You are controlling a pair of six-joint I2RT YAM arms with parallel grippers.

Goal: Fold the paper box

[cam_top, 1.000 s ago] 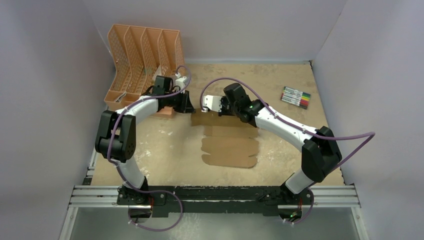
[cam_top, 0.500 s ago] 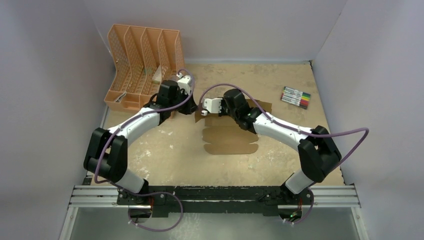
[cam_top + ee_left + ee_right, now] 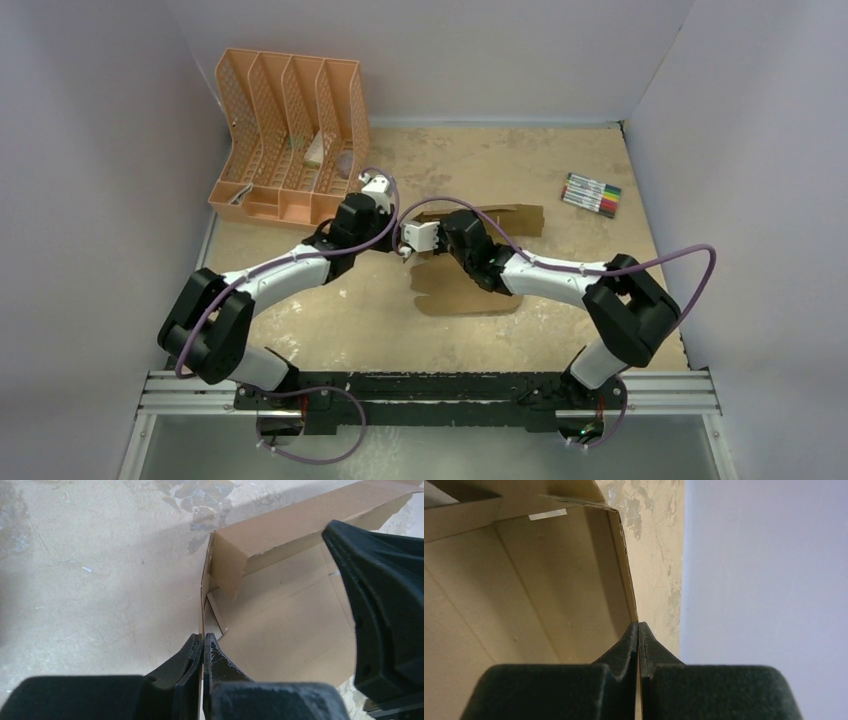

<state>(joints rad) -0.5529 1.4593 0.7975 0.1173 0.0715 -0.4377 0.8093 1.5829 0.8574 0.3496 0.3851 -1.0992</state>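
The paper box (image 3: 466, 288) is brown cardboard, partly raised at the table's middle. Its far wall (image 3: 510, 218) stands up and its scalloped flaps lie flat toward the near edge. My left gripper (image 3: 392, 240) is shut on the box's thin left side wall; in the left wrist view the jaws (image 3: 202, 641) pinch that edge, with the box's inside (image 3: 285, 630) beyond. My right gripper (image 3: 408, 248) sits close beside it, also at the box's left end. In the right wrist view its jaws (image 3: 638, 628) are shut on a cardboard wall edge of the box (image 3: 534, 595).
A peach-orange slotted file organizer (image 3: 285, 135) stands at the back left. A pack of coloured markers (image 3: 592, 195) lies at the back right. Purple walls enclose the table on three sides. The right gripper's black finger (image 3: 385, 605) crowds the right of the left wrist view.
The left gripper has moved toward the near edge and closer to the right one, pulling the box's left end with it. The box's far panel is still raised.
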